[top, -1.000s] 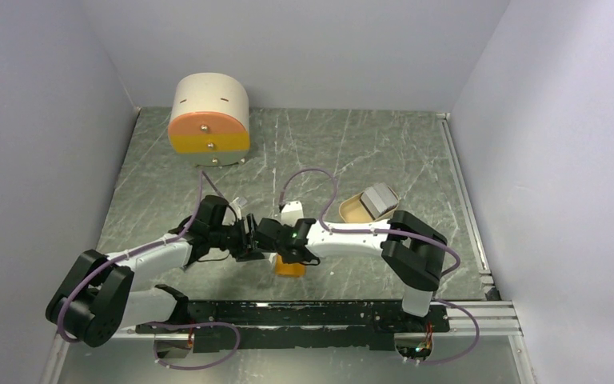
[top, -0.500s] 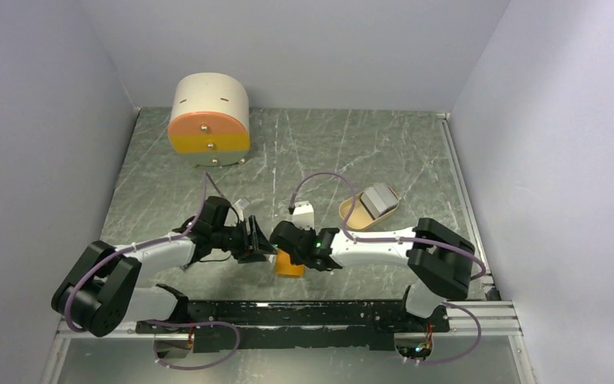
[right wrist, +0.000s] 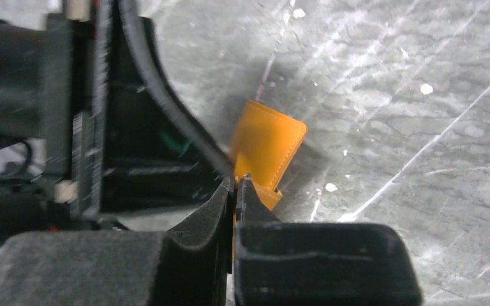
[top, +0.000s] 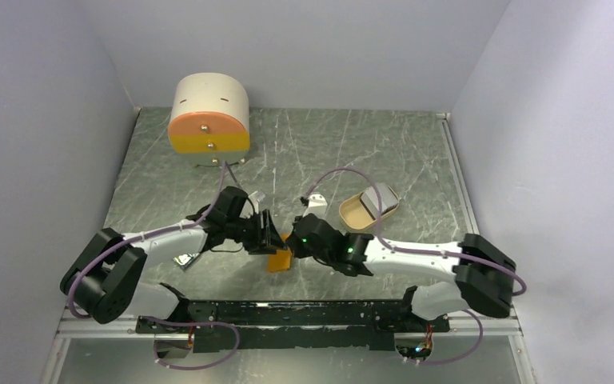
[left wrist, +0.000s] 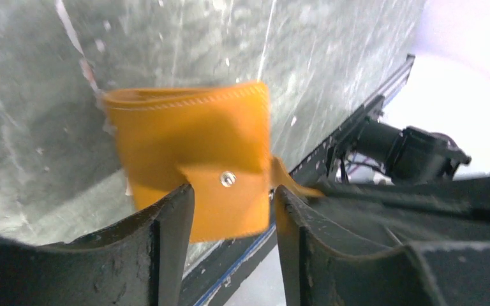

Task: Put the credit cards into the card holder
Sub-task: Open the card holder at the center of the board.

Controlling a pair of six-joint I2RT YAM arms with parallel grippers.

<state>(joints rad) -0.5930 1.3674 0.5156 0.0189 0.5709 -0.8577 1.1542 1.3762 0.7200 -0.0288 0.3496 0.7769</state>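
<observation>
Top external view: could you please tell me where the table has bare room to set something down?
Bare: the far stretch between the drawer box and the right rail, and the strip by the left wall nearer than that box. Crowded: the centre, where left arm and right arm meet at the card holder.

Matt stitched leather card holder, metal snap; scratched stone-look table.
</observation>
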